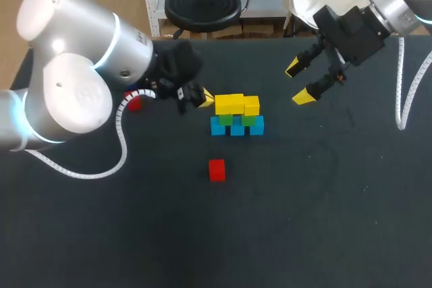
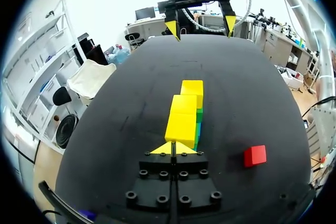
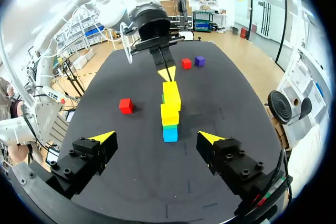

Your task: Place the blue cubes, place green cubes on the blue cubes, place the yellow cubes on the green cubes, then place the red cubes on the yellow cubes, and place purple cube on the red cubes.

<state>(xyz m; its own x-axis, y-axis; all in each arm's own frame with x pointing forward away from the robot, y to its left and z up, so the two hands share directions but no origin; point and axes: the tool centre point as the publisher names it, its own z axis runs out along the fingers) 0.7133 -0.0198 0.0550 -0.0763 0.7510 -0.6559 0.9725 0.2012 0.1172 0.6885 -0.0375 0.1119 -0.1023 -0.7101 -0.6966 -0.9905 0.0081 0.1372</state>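
A stack stands mid-table: a row of blue cubes (image 1: 237, 127), green cubes (image 1: 249, 120) on them, and yellow cubes (image 1: 230, 104) on top. My left gripper (image 1: 204, 98) is shut, with its tips against the left end of the yellow row (image 2: 181, 124) and nothing between them. My right gripper (image 1: 298, 83) hangs open above the table, to the right of the stack and apart from it. One red cube (image 1: 217, 170) lies in front of the stack. Another red cube (image 1: 133, 103) sits partly hidden by my left arm, with a purple cube (image 3: 199, 61) beside it.
The dark table (image 1: 317, 207) has bare room at the front and right. A white cable (image 1: 405, 99) hangs from my right arm near the right edge. My left arm's bulk covers the table's left side.
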